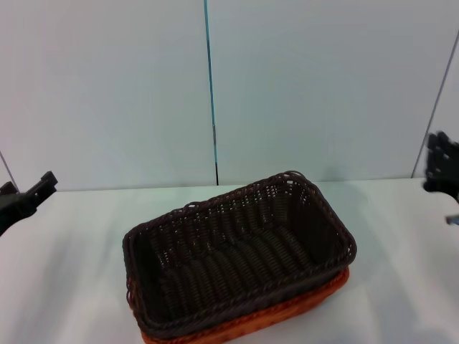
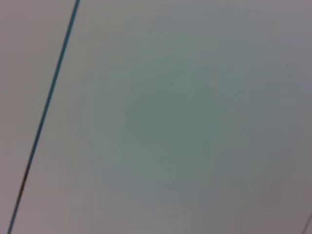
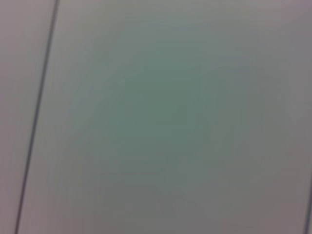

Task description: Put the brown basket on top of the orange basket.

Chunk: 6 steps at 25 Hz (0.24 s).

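No readable text, no labels, no numbers, no signs

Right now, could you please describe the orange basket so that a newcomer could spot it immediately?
On the white table, near its front edge, two woven baskets are stacked. The orange basket is the lower one, with only its bright rim and side showing beneath the brown basket nested on top of it.

Bright, even, diffuse light. Faint soft shadow on the table around the brown basket. Head view slightly soft. Both wrist views fully blurred, pale wall only.
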### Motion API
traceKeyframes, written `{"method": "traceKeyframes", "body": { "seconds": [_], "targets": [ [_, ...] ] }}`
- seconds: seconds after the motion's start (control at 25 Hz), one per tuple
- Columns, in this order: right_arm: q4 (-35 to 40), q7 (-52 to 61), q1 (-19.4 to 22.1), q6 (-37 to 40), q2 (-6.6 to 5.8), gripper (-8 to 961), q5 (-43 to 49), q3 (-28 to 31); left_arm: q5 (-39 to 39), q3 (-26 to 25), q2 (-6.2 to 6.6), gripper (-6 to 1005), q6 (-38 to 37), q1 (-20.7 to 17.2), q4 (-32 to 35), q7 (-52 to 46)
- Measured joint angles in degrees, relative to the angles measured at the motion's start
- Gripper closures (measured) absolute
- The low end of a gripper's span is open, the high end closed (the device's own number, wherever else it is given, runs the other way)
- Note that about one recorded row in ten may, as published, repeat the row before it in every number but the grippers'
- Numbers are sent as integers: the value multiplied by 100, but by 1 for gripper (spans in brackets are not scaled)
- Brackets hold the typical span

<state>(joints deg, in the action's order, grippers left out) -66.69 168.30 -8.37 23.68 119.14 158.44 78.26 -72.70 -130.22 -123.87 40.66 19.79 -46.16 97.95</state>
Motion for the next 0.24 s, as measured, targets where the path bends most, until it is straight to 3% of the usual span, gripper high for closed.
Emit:
{"method": "traceKeyframes", "body": {
  "seconds": [0.24],
  "targets": [
    [-20, 19, 363, 3, -4, 887, -21, 239, 420, -27, -7, 107, 509, -82, 234, 715]
  ]
}}
